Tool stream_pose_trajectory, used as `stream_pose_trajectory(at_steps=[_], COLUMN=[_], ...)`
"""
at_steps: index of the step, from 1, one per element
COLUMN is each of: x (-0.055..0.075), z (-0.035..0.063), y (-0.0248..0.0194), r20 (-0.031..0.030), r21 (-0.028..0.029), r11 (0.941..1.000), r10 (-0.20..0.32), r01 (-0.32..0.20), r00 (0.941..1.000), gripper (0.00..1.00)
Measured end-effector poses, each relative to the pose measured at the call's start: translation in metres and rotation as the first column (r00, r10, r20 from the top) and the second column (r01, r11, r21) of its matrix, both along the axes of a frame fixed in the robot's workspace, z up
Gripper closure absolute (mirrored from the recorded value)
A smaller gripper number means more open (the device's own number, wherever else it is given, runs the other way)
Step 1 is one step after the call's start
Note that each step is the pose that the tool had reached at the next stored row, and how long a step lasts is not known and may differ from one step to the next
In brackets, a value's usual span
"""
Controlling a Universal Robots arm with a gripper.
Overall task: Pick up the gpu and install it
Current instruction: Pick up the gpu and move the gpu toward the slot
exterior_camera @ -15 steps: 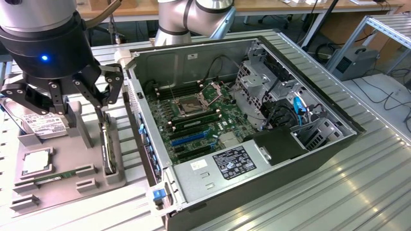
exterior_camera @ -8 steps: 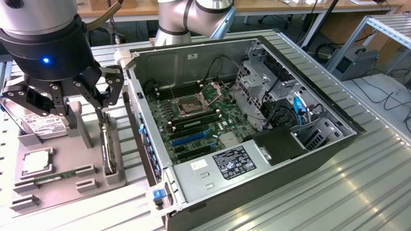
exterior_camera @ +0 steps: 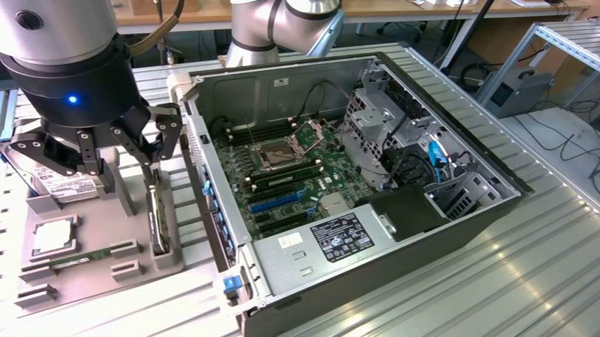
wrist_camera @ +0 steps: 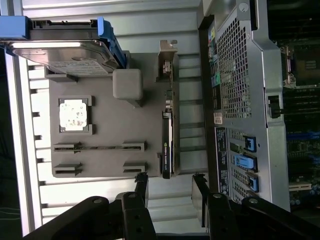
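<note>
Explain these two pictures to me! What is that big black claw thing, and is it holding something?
That is a robot arm; its claw is called a gripper. One picture comes from a camera off the arm, the other from a camera on the robot's wrist. On the table sit an open computer and a grey tray of parts: a hard drive, a memory stick and the gpu, a card standing on edge. The gripper hangs open right above the gpu, holding nothing.

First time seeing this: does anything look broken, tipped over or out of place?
Nothing stands out. The computer case lies open on its side, seemingly deliberately; the gpu stands on edge in its grey holder, open gripper above it.
</note>
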State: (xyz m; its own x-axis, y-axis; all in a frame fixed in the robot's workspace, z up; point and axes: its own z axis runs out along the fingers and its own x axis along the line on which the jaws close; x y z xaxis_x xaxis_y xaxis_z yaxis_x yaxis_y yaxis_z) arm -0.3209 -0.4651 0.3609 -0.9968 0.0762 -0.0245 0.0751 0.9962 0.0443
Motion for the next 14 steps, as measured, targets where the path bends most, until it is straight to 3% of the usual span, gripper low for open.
stream_pose_trajectory(at_steps=[14], x=[0.0], z=[-0.0035], y=[0.0], r20=[0.0], r21=[0.0], r11=[1.0], r10=[0.0], r01=[0.0], r00=[1.0], gripper=[0.52])
